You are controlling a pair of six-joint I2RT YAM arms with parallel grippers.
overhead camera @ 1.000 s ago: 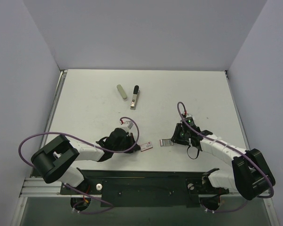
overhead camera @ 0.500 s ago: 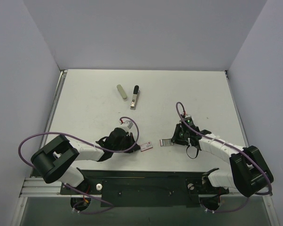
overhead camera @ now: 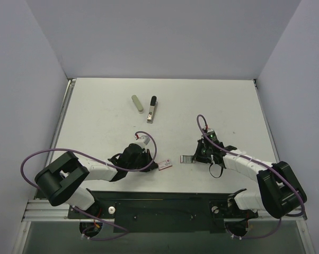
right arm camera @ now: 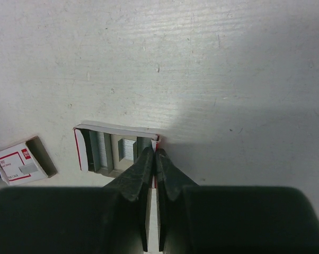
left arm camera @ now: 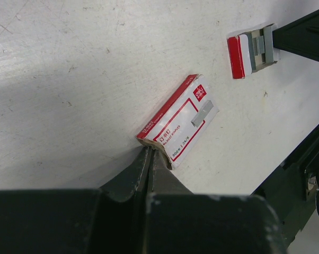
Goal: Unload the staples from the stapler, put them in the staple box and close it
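I'm clamping right pincer [right arm camera: 153, 152] on staple tray [right arm camera: 117, 128] at its 3 o'clock rim, left pincer [left arm camera: 149, 153] on sleeve [left arm camera: 180, 124]; thin card risks tearing.

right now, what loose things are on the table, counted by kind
stapler: 1
grey bar: 1
red and white box sleeve: 1
tray of staples: 1
total: 4

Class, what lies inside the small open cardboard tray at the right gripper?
Grey staple strips lie in the tray, not filling it. The right gripper, shut on the tray's end wall, hides the corner beneath it.
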